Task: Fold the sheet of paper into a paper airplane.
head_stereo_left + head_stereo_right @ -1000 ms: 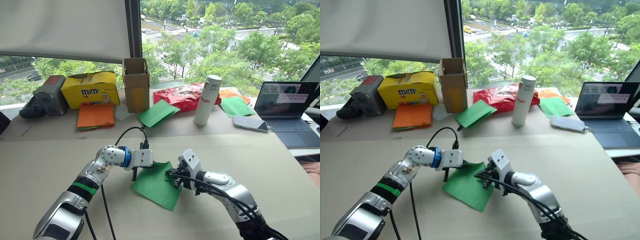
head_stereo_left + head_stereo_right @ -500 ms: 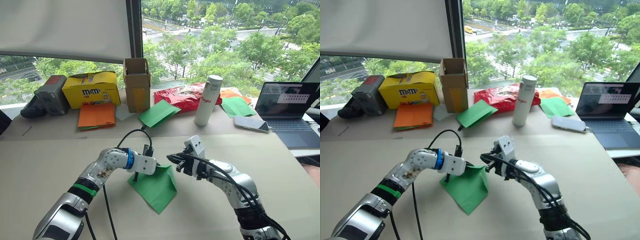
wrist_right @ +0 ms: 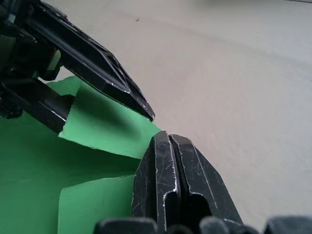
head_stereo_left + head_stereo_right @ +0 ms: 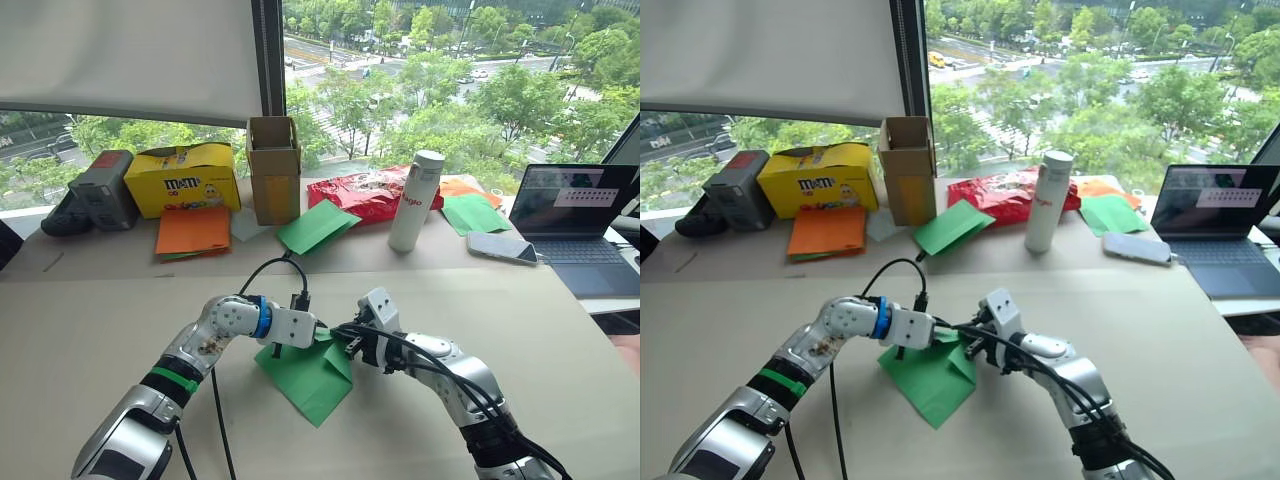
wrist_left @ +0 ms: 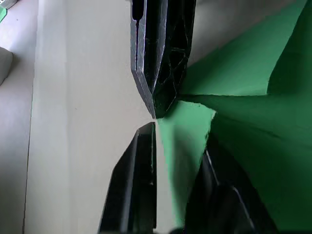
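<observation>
Paper, the green sheet of paper [image 4: 312, 375], lies mid-tabletop [image 4: 90, 330] with its far corner folded over. Left gripper [image 4: 318, 338], jaws parted, straddles that flap at 12 o'clock; right gripper [image 4: 345, 345], jaws clenched, presses beside it.

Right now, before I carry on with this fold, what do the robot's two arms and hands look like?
Both arms are silver-grey metal with rounded joints and black cables running along them. The left arm carries a green band near the elbow and a blue ring at the wrist, ahead of a white wrist block. The left hand and right hand each have two slim black fingers with scuffed, tapering tips.
</observation>
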